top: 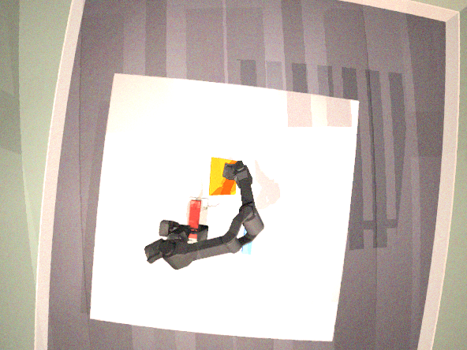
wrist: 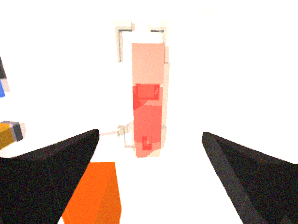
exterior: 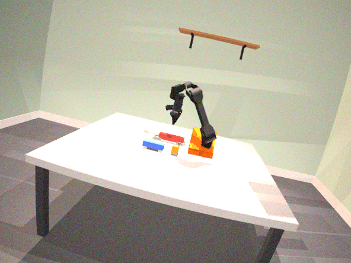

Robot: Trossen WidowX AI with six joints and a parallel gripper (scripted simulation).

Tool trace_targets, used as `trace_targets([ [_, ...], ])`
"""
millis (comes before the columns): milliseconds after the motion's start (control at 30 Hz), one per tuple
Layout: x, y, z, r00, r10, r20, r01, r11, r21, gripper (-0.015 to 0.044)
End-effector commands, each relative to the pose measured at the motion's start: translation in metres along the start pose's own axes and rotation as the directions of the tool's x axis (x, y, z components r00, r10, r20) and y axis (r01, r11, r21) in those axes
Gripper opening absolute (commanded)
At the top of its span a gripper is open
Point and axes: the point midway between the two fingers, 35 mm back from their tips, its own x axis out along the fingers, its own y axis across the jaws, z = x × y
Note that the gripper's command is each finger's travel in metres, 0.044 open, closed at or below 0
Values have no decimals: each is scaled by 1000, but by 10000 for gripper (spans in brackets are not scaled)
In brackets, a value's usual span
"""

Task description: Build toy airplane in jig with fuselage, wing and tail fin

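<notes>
The red fuselage (top: 194,214) (exterior: 171,137) (wrist: 148,117) lies lengthwise at the pale cradle (exterior: 155,136) (wrist: 167,100), nearer its right wall in the wrist view. Whether it sits fully flat cannot be told. Its large middle socket (wrist: 148,92) and small tail socket (wrist: 146,143) face up, both empty. My gripper (exterior: 174,122) (wrist: 151,135) is open and empty, above the fuselage and clear of it. The blue wing (top: 247,247) (exterior: 153,144) (wrist: 1,90) lies on the table. The small orange tail fin (exterior: 175,150) (wrist: 6,134) with its grey tab lies nearby; the arm hides it in the top view.
A large orange-yellow block (top: 217,175) (exterior: 195,142) (wrist: 102,192) stands beside the arm's base, close to the tail end of the cradle. The white table (top: 150,292) (exterior: 118,175) carries everything. A wooden shelf (exterior: 219,38) hangs on the wall behind.
</notes>
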Motion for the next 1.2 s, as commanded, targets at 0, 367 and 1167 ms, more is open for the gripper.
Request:
trace_targets([
  [0, -6, 32, 24, 1000, -21, 2, 21, 1000, 3, 440],
  [367, 2, 216, 74, 1000, -15, 10, 15, 1000, 1, 440],
  [1167, 66, 278, 67, 1000, 16, 1, -16, 1000, -6, 440],
])
